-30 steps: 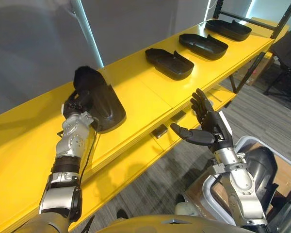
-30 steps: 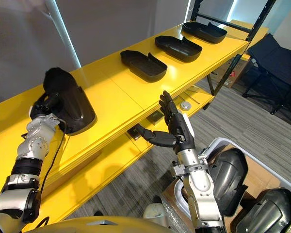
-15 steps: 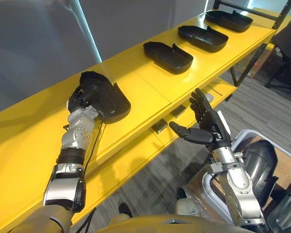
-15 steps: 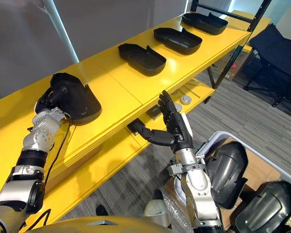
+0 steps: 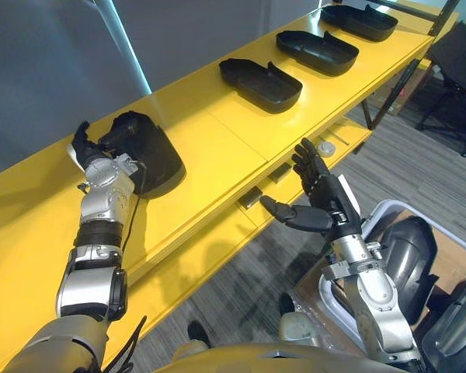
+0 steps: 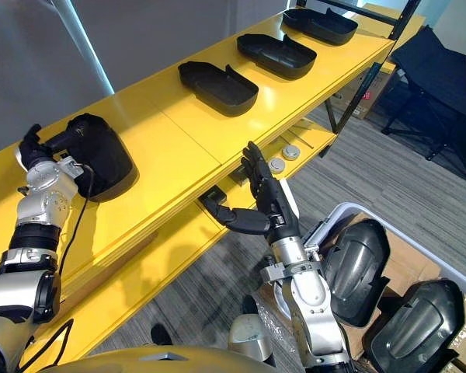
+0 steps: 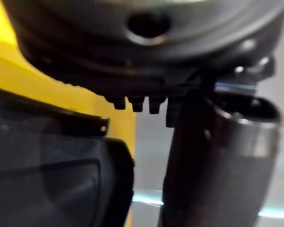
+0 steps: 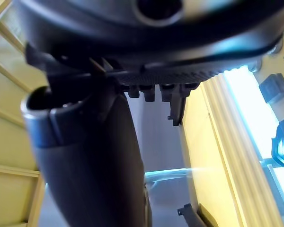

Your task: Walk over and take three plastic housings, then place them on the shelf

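Across the scene from near left to far right runs a long yellow shelf (image 5: 217, 155). Near right on the floor sits a white-rimmed bin (image 5: 388, 214) with spare housings (image 6: 357, 260) in it. Four black plastic housings lie in a row on the top board, well apart: the leftmost housing (image 5: 144, 151), then three more (image 5: 260, 81) toward the far right. The left hand (image 5: 85, 148) is at the leftmost one's left end, fingers open and clear of it, only the thumb over it, not wrapped. The right hand (image 5: 326, 202) hovers spread and empty in front of the lower board, near two small round discs (image 6: 277, 165).
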